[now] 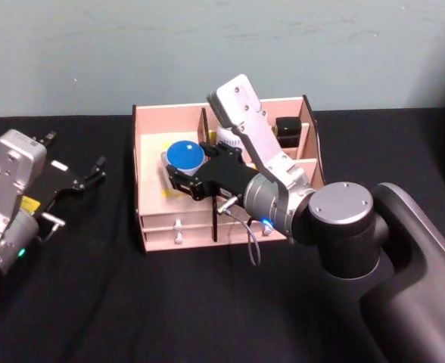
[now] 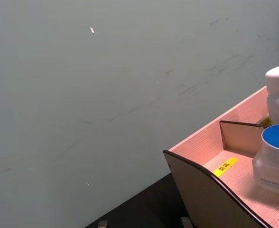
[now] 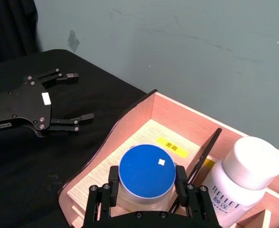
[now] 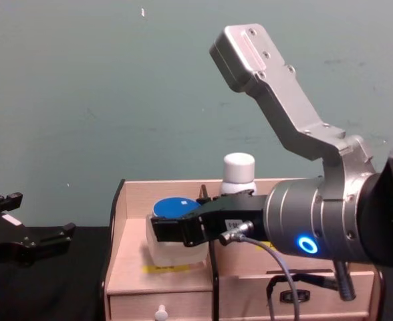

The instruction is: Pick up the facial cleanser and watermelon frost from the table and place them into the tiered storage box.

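The right tool (image 3: pixel 146 190) grips the blue-lidded jar (image 3: pixel 146 176) inside the tiered storage box's (image 1: pixel 148 162) left compartment, beside the white bottle (image 3: pixel 244 178). Opening too high could topple it. The left tool (image 1: pixel 82 180), spread wide, idles left of the box.

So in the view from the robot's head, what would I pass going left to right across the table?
Left gripper, open over the black cloth → blue-lidded jar held by the right gripper in the tiered storage box → white bottle → small black item in the box's far right compartment.
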`<state>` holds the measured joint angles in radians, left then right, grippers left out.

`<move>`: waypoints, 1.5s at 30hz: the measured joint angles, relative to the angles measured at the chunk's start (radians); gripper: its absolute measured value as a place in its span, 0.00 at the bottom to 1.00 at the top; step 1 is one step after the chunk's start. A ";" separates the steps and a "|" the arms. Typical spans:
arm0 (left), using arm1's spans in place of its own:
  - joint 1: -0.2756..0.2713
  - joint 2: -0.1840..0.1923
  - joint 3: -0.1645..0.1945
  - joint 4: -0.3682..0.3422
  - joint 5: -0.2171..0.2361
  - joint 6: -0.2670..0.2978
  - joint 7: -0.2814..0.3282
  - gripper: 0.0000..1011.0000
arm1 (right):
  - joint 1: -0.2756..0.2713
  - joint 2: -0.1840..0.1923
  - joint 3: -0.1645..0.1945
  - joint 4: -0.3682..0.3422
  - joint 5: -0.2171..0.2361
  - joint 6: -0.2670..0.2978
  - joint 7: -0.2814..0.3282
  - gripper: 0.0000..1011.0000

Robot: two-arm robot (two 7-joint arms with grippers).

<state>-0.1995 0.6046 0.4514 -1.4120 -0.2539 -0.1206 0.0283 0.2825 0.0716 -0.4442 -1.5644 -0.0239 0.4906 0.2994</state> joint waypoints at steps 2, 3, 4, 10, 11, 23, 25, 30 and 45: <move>0.000 0.000 0.000 0.000 0.000 0.000 0.000 0.99 | 0.000 0.000 0.000 0.000 0.000 0.000 0.000 0.71; 0.000 0.000 0.000 0.000 0.000 0.000 0.000 0.99 | 0.000 0.000 0.000 0.000 0.000 0.000 0.001 0.71; 0.000 0.000 0.000 0.000 0.000 0.000 0.000 0.99 | 0.000 0.000 0.000 0.000 0.000 0.000 0.001 0.71; 0.000 0.000 0.000 0.000 0.000 0.000 0.000 0.99 | -0.001 0.000 0.000 -0.001 0.000 0.000 0.001 0.83; 0.000 0.000 0.000 0.000 0.000 0.000 0.000 0.99 | -0.001 0.000 0.000 -0.001 0.000 0.000 0.001 0.84; 0.000 0.000 0.000 0.000 0.000 0.000 0.000 0.99 | -0.020 0.016 0.006 -0.039 0.001 -0.023 0.005 0.99; 0.000 0.000 0.000 0.000 0.000 0.000 0.000 0.99 | -0.034 0.030 0.009 -0.070 0.001 -0.036 0.010 0.99; 0.000 0.000 0.000 0.000 0.000 0.000 0.000 0.99 | -0.073 0.067 0.019 -0.157 -0.004 -0.072 0.008 0.99; 0.000 0.000 0.000 0.000 0.000 0.000 0.000 0.99 | -0.194 0.144 0.180 -0.330 -0.021 -0.180 -0.076 0.99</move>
<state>-0.1995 0.6047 0.4514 -1.4120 -0.2539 -0.1205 0.0283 0.0888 0.2153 -0.2642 -1.8946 -0.0449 0.3103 0.2236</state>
